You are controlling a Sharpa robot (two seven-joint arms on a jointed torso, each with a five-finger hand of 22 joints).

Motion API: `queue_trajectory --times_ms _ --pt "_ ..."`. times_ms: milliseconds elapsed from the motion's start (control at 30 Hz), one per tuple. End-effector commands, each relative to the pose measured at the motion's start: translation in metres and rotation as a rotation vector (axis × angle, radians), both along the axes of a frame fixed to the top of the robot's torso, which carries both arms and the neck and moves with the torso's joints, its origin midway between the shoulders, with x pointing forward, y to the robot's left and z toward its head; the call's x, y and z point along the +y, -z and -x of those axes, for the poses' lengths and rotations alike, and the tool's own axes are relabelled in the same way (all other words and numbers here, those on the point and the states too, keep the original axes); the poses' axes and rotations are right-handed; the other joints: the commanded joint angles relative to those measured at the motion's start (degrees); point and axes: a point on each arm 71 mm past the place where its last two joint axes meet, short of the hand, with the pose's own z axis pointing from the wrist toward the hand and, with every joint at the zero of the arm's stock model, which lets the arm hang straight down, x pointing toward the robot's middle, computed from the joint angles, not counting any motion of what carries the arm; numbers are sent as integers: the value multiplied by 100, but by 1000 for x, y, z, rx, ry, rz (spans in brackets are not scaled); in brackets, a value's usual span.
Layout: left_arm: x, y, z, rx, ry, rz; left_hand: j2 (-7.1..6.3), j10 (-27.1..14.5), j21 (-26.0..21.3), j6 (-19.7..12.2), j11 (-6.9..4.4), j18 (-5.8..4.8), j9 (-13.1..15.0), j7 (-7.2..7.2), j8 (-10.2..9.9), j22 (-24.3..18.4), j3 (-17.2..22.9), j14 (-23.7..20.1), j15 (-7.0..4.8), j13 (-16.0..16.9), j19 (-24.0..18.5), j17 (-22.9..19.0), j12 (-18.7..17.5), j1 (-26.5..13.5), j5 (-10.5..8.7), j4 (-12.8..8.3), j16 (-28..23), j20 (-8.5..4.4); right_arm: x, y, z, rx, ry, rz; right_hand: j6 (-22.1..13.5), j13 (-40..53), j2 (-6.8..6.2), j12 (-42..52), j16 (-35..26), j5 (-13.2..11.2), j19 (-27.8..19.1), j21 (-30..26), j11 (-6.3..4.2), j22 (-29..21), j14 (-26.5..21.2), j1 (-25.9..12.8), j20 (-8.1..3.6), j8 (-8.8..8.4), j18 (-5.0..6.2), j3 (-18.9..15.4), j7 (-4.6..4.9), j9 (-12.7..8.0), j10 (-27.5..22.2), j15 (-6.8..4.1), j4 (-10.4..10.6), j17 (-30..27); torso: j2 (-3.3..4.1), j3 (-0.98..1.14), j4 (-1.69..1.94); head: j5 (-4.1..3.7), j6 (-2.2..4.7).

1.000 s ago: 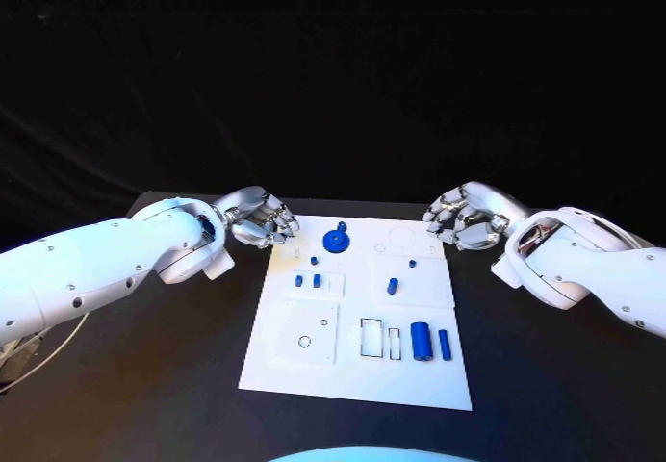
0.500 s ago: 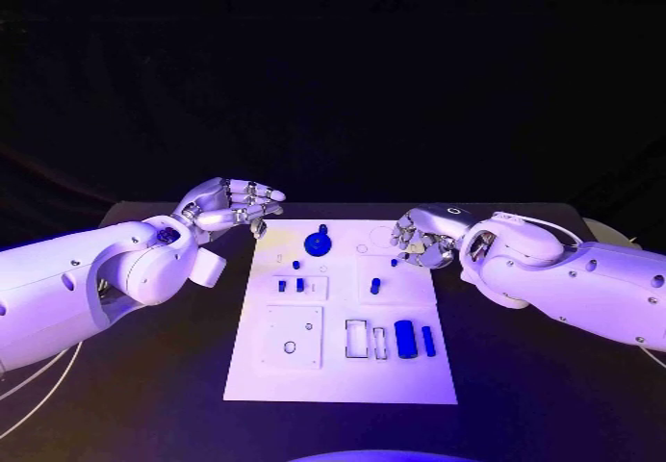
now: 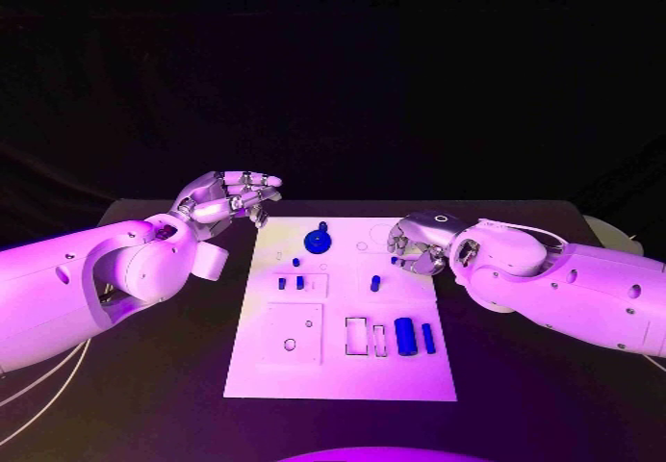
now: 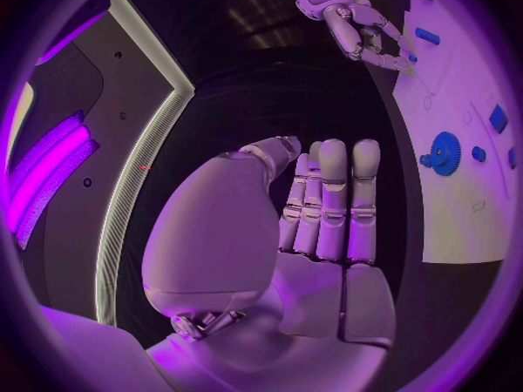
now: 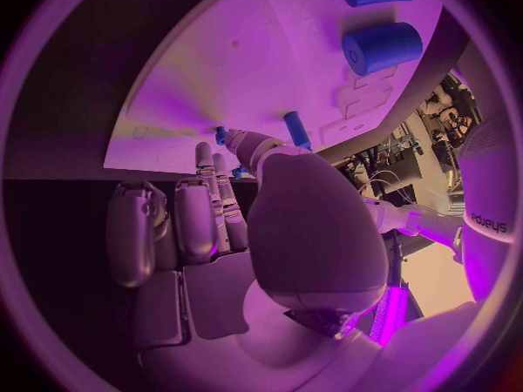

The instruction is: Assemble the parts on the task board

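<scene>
The task board (image 3: pixel 343 371) lies flat in the middle of the black table (image 3: pixel 541 385), and everything else here is placed against it.

The left hand (image 3: pixel 222 199) hangs in the air off the board's far left corner, clear of the white plate. From the left wrist view its fingers (image 4: pixel 332 196) stand straight and close side by side, with the thumb alongside, and nothing is in them.

The right hand (image 3: pixel 417 245) sits low over the board's far right part, fingers pointing down toward the plate. In the right wrist view its fingertips (image 5: pixel 223 139) reach down beside a small blue peg (image 5: pixel 221 134) near the board's edge; whether they touch or pinch it I cannot tell (the thumb covers the spot). A second small peg (image 5: pixel 295 129) stands just beside the thumb.

On the board itself, a blue gear (image 3: pixel 320 240) sits near the far edge, left of centre. Nearer than the gear, a pair of small blue pieces (image 3: pixel 291 284) rests in the left inset square. A lone blue pin (image 3: pixel 374 283) lies in the right square, near the right hand. At the board's near right, a thick blue cylinder (image 3: pixel 404 336) lies beside a thinner blue bar (image 3: pixel 427 338), both next to two empty outlined slots (image 3: pixel 367 338).
</scene>
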Motion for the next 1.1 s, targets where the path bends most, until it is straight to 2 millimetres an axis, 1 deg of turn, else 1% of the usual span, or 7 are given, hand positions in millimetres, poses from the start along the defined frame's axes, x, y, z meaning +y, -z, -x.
queue_trajectory --times_ms 33,267,333,400,633,833,1100 --pt "0 -2 0 -11 -13 36 51 9 -25 29 -3 108 5 -5 23 -5 12 -36 -11 6 -52 -5 40 11 19 -23 -22 4 2 4 1 -1 -6 56 51 10 21 -16 41 -20 121 54 -6 834 291 -49 19 -13 -103 38 2 10 70 30 -5 22 -5 2 0 5 -12" --pt "-1 -3 0 -11 -14 36 54 1 -37 20 -1 109 4 -1 17 -14 13 -39 -11 11 -53 -9 50 22 20 -34 -28 2 6 8 1 10 -12 62 146 39 83 14 143 -34 190 236 -45 957 297 -5 7 33 -137 106 -38 45 176 3 -54 86 -4 0 -1 21 -16" --pt "-1 -2 0 -10 -15 35 54 1 -37 20 -1 109 4 -1 17 -14 13 -39 -11 11 -53 -9 50 22 20 -34 -28 2 7 10 1 15 -12 66 220 66 138 37 184 -193 230 339 -78 1028 293 39 -12 70 -158 179 -76 74 261 -27 -105 100 -4 5 0 32 -25" --pt "-1 -2 0 -10 -16 34 55 -3 -43 15 0 109 3 2 14 -19 14 -40 -11 14 -54 -11 54 27 21 -40 -31 1 8 12 1 19 -12 71 256 83 162 47 208 -238 257 406 -99 1073 291 54 -23 86 -172 226 -91 89 307 -38 -133 107 -7 5 4 31 -30" --pt "0 -2 0 -6 -20 31 56 -7 -39 11 2 107 3 5 12 -13 14 -40 -11 15 -46 -12 57 30 22 -44 -32 0 9 17 1 21 -11 100 344 125 213 63 258 -252 313 538 -136 1159 288 82 -47 130 -200 318 -126 131 401 -66 -217 119 1 11 -5 31 -41" --pt "0 -2 0 -2 -22 28 63 -21 -54 -2 7 109 0 13 4 -28 19 -39 -9 20 -51 -15 65 43 24 -56 -36 -2 11 20 1 10 -9 138 428 173 272 81 289 -253 362 646 -173 1228 283 114 -73 180 -224 379 -162 177 488 -97 -316 119 -8 9 -11 27 -52" --pt "0 -1 0 6 -25 23 68 -41 -66 -17 14 110 -2 22 -6 -39 22 -39 -5 25 -51 -19 73 55 27 -70 -41 -2 16 21 3 -17 -10 174 440 186 310 58 306 -246 364 658 -174 1238 281 125 -80 187 -227 416 -161 194 480 -100 -366 120 -11 8 -10 10 -59"
